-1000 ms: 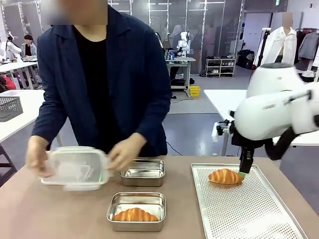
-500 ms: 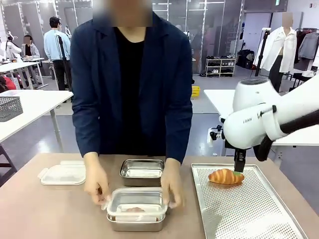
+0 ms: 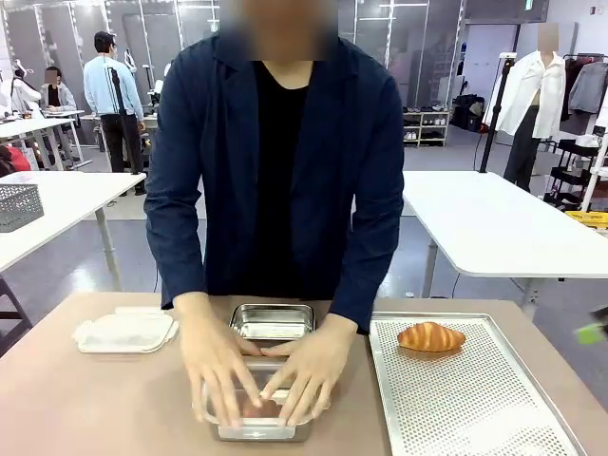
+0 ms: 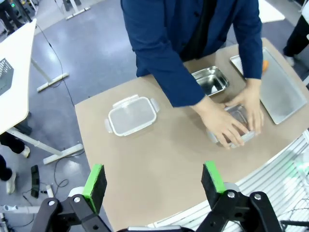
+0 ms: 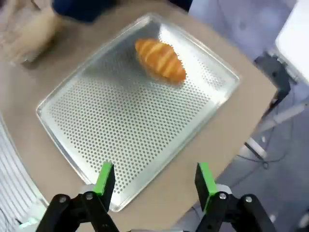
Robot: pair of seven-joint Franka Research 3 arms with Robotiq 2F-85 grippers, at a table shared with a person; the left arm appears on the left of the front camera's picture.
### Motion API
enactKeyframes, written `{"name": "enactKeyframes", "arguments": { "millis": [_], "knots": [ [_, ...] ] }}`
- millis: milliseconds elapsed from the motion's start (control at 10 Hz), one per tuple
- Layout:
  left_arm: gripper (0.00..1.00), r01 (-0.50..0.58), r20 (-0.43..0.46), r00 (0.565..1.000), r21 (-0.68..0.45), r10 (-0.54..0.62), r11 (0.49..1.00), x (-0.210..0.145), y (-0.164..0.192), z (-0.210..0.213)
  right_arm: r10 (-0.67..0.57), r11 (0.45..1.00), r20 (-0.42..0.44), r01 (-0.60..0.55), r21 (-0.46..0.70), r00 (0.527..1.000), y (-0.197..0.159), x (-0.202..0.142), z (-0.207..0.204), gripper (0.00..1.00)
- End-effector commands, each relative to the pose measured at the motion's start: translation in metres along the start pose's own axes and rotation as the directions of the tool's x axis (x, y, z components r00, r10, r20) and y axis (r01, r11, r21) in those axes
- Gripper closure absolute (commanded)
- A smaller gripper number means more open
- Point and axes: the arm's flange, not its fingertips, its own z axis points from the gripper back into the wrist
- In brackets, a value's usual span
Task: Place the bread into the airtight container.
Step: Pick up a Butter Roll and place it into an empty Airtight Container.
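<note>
The right arm has pulled back from the far end of the tray (image 3: 475, 404), where half a second ago its gripper hung just beside the croissant (image 3: 431, 335). The right gripper (image 5: 154, 180) now hovers above the tray's near edge, jaws wide apart and holding nothing. The croissant has not moved. It lies on the far part of the tray, at the right of the tabletop (image 3: 85, 399).

The person has changed grip too. Earlier the fingers held the sides of the near container (image 3: 256, 429). Now one hand (image 3: 218, 366) and the other hand (image 3: 309, 366) lie flat on top of it, palms down, with what looks like a clear lid under them. What is inside is hidden by the hands.

The left gripper (image 4: 153, 181) hangs high over the near side of the tabletop, wide open and empty.

By count:
- One croissant is in plain sight.
- There are two steel containers, the near container under the hands and the far container (image 3: 272, 321) just behind it, open.
- One loose lid (image 3: 123, 332) lies at the far left.
- There is one perforated tray.
</note>
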Motion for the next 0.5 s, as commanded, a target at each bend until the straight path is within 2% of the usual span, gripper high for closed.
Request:
{"name": "enactKeyframes", "arguments": {
  "millis": [0,100,400],
  "knots": [
    [0.0,0.011,0.001,1.0,-0.006,-0.011,1.0,0.002,0.0,0.0,-0.038,0.999,0.267,0.03,0.035,0.963,-0.007,-0.051,0.027,0.16],
    [0.0,0.011,0.001,1.0,-0.006,-0.011,1.0,0.002,0.0,0.0,-0.048,0.997,0.35,0.024,0.074,0.936,-0.007,-0.071,0.03,0.16],
    [0.0,0.011,0.001,1.0,-0.006,-0.011,1.0,0.002,0.0,0.0,-0.151,0.976,0.346,0.084,0.201,0.926,-0.004,-0.089,0.002,0.16]
  ]
}}
